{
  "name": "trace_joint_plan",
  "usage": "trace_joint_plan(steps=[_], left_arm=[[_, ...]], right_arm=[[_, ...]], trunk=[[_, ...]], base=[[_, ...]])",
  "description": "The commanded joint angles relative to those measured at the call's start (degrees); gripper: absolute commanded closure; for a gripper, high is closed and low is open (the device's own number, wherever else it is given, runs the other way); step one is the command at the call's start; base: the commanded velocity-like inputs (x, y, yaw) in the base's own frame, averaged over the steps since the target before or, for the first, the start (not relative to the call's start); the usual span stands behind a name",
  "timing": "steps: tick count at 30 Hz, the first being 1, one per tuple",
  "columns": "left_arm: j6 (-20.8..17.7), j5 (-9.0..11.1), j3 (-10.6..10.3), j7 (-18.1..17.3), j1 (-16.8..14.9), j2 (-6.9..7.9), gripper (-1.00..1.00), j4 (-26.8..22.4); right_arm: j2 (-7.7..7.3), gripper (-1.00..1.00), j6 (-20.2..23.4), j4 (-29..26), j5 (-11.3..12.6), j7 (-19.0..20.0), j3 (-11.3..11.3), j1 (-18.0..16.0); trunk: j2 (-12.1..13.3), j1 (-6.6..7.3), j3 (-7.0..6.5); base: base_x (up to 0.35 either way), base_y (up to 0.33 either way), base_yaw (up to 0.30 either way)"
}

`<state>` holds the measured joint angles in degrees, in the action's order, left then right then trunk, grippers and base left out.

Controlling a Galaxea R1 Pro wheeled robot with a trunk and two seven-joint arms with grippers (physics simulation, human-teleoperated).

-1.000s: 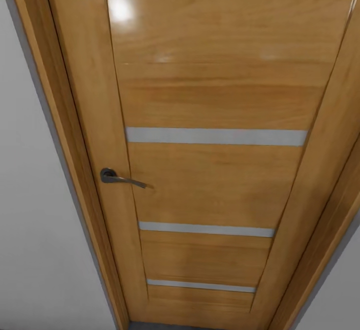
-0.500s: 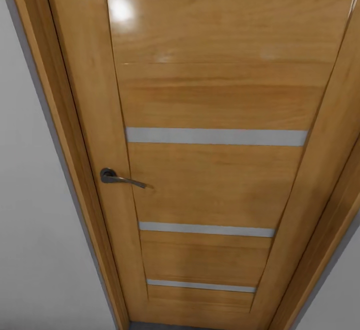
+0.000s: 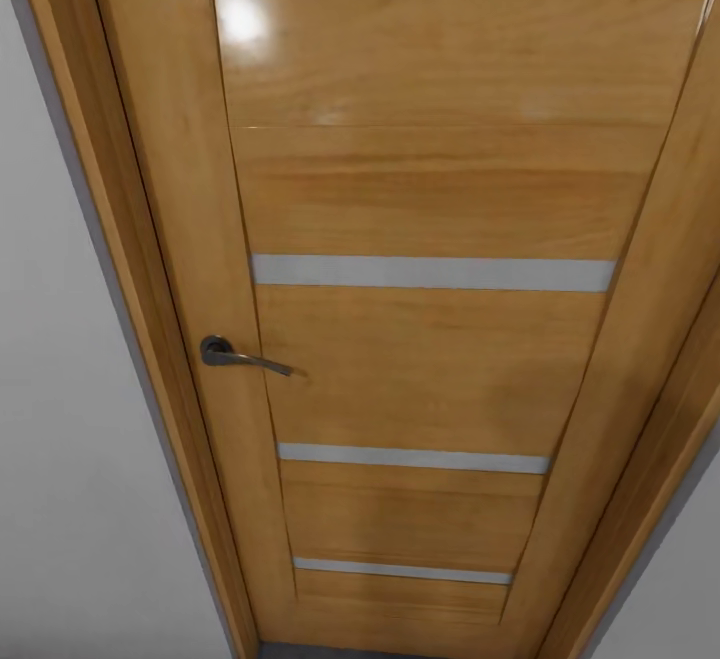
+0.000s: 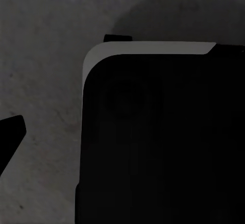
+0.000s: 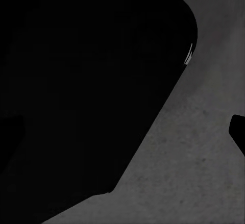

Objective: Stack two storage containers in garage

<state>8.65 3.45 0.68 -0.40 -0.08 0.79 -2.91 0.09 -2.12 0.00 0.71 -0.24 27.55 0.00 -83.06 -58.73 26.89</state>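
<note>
Garage floor [image 4: 46, 81], dark grey and mottled, lies beneath both my wrists; a black rounded body [image 4: 163, 142] covers much of each wrist view; whether my left claw or right claw is clenched or released I cannot tell; ahead, my head faces an orange-brown wooden door [image 3: 430, 189] with frosted strips [image 3: 430, 273] and a dark lever handle [image 3: 240, 356], white wall [image 3: 60, 459] beside it.

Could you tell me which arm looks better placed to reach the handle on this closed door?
Left, probably. The door handle sits on the wooden door's left side in the head view, which is the robot's left. Both wrist views face grey floor, so neither arm is raised.
</note>
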Motion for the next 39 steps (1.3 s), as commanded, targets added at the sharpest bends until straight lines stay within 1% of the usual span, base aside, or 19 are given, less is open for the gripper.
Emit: trace_joint_plan(steps=[1, 6, 9, 17, 23, 25, 29, 32, 34, 36, 38, 39], left_arm=[[0.1, 0.4, 0.0, 0.0, 0.0, 0.0, -1.0, 0.0], [0.1, 0.4, 0.0, 0.0, 0.0, 0.0, -1.0, 0.0], [0.1, 0.4, 0.0, 0.0, 0.0, 0.0, -1.0, 0.0], [0.1, 0.3, 0.0, 0.0, 0.0, 0.0, -1.0, 0.0], [0.2, 0.3, 0.0, 0.0, 0.0, -0.03, -1.0, 0.0], [0.3, 0.3, 0.0, 0.0, 0.0, -0.06, -1.0, 0.0], [0.4, 0.3, -0.1, -0.1, 0.0, -0.08, -1.0, 0.0], [0.4, 0.3, -0.1, -0.1, 0.0, -0.09, -1.0, 0.0], [0.4, 0.2, -0.1, -0.1, 0.0, -0.09, -1.0, 0.0], [0.4, 0.2, -0.1, -0.1, 0.0, -0.09, -1.0, 0.0], [0.4, 0.2, -0.1, -0.1, 0.0, -0.09, -1.0, 0.0], [0.4, 0.2, -0.1, -0.1, 0.0, -0.09, -1.0, 0.0]], right_arm=[[0.0, -1.0, -0.2, 0.0, 0.1, 0.0, 0.1, 0.0], [0.0, -1.0, -0.1, 0.0, 0.0, 0.0, 0.1, 0.0], [0.0, -1.0, -0.2, 0.0, -0.5, 0.1, 0.1, 0.0], [-0.1, -1.0, -0.2, 0.0, -0.5, 0.1, 0.1, 0.0], [-0.54, -1.0, -0.4, 0.0, -0.4, -0.1, 0.2, 0.0], [-0.64, -1.0, -0.7, 0.0, -0.4, -0.1, 0.2, 0.0], [-0.71, -1.0, -3.1, 0.0, -0.3, -0.2, 0.1, 0.0], [-0.8, -1.0, -3.8, 0.0, -0.1, -0.3, 0.1, 0.0], [-0.86, -1.0, -3.9, -1.9, 0.2, -0.2, 0.1, 0.0], [-1.19, -1.0, -3.5, -5.7, 0.3, 0.2, 0.1, 0.0], [-2.05, -1.0, -3.3, -8.5, 0.4, 0.4, 0.1, 0.0], [-3.16, -1.0, -3.0, -10.9, 0.6, 0.5, 0.0, 0.0]], trunk=[[0.0, 0.0, 0.04], [0.0, 0.0, 0.04], [0.0, 0.0, 0.04], [0.0, 0.0, 0.04], [0.0, 0.0, 0.04], [0.0, 0.0, 0.04], [0.0, 0.0, 0.04], [0.0, 0.0, 0.04], [0.0, 0.0, 0.04], [0.0, 0.0, 0.04], [0.0, 0.0, 0.04], [0.0, 0.0, 0.04]], base=[[0.0, 0.0, 0.0], [0.0, 0.0, 0.0], [0.0, 0.0, 0.0], [0.0, 0.0, 0.0], [0.0, 0.0, 0.0], [0.0, 0.0, 0.0], [0.0, 0.0, 0.0], [0.0, 0.0, 0.0], [0.0, 0.0, 0.0], [0.0, 0.0, 0.0], [0.0, 0.0, 0.0], [0.0, 0.0, 0.0]])
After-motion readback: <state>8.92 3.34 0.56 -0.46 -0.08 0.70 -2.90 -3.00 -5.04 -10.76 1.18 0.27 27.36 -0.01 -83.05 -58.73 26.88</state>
